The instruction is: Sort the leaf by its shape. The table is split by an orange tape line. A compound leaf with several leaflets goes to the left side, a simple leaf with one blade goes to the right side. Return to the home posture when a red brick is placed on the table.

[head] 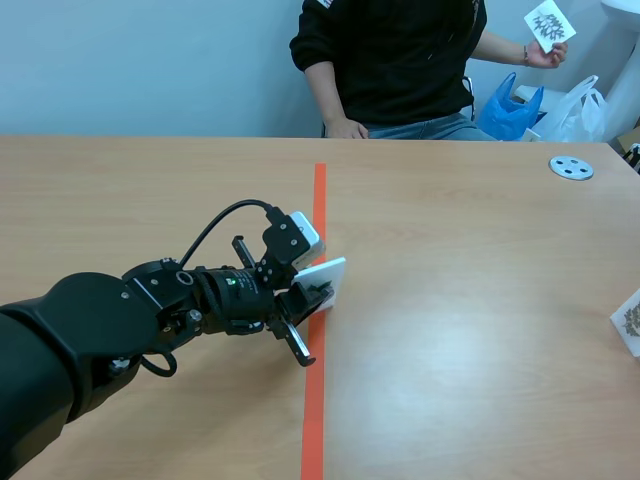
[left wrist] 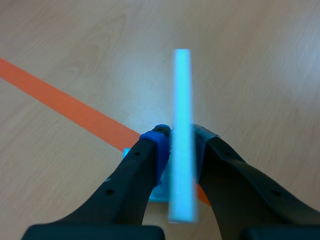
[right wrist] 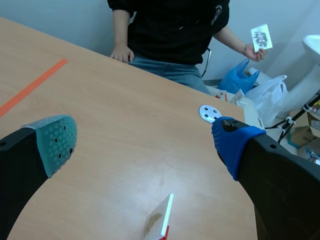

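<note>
In the scene view, the left arm (head: 90,340) came in from the lower left of the frame. The left claw (head: 312,300) sat at the centre, right over the orange tape line (head: 318,200), and was closed on a white card (head: 328,277). The card's printed face was turned away, so its leaf shape could not be told. A second card (head: 630,322) with a dark leaf print stood at the right edge of the wooden surface (head: 470,260). A grey disc (head: 571,167) lay at the upper right. At the top a person (head: 400,60) sat across the surface, one hand (head: 346,128) resting on its far edge and the other hand (head: 545,52) raising a raised card (head: 549,25) printed with a leaf.

In the left wrist view, the left claw (left wrist: 180,145) clamped the white card (left wrist: 182,90) edge-on between its fingers (left wrist: 156,145), above the tape line (left wrist: 65,105).

In the right wrist view, the right claw (right wrist: 145,145) stood wide open with nothing in it, a green pad (right wrist: 55,142) on one side and a blue pad (right wrist: 234,146) on the other. Just ahead, between the fingers, the second card (right wrist: 161,220) stood on edge, perhaps on a red base. The disc (right wrist: 210,113) lay farther ahead, and the person (right wrist: 170,25) sat beyond it.
</note>
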Tool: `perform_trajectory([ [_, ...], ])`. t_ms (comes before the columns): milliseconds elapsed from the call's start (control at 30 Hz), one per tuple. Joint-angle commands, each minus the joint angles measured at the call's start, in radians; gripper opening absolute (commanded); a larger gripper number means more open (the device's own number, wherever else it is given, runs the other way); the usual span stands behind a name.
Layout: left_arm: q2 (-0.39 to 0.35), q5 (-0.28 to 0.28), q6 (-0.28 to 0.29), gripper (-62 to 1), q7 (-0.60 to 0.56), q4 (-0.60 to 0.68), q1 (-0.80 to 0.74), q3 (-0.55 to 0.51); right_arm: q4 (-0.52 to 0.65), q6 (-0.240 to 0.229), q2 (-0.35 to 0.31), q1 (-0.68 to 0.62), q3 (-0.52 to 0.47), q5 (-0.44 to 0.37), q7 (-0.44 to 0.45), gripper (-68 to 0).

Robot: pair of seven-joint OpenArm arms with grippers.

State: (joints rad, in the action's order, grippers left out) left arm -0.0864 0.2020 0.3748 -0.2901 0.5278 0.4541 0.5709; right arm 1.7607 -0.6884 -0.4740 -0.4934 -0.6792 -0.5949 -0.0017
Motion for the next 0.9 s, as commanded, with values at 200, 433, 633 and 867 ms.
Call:
perform_trajectory([
  [200,0.002,-0.002,-0.021,-53.9,-0.022,0.010,0.008,-0.003,0.006,0.006,-0.013,0.011,-0.006,-0.018,0.011,-12.4],
  [433,0.000,-0.040,-0.083,-53.8,-0.028,0.010,0.010,-0.016,0.006,0.006,-0.013,0.011,-0.006,-0.018,0.011,-12.4],
  [633,-0.021,-0.083,-0.136,-53.8,-0.006,0.010,0.016,-0.116,0.006,0.006,-0.013,0.011,-0.006,-0.018,0.008,-12.4],
  [867,-0.134,-0.211,-0.144,-53.8,0.053,0.010,0.026,-0.244,0.006,0.006,-0.013,0.011,-0.006,-0.018,0.008,-12.4],
])
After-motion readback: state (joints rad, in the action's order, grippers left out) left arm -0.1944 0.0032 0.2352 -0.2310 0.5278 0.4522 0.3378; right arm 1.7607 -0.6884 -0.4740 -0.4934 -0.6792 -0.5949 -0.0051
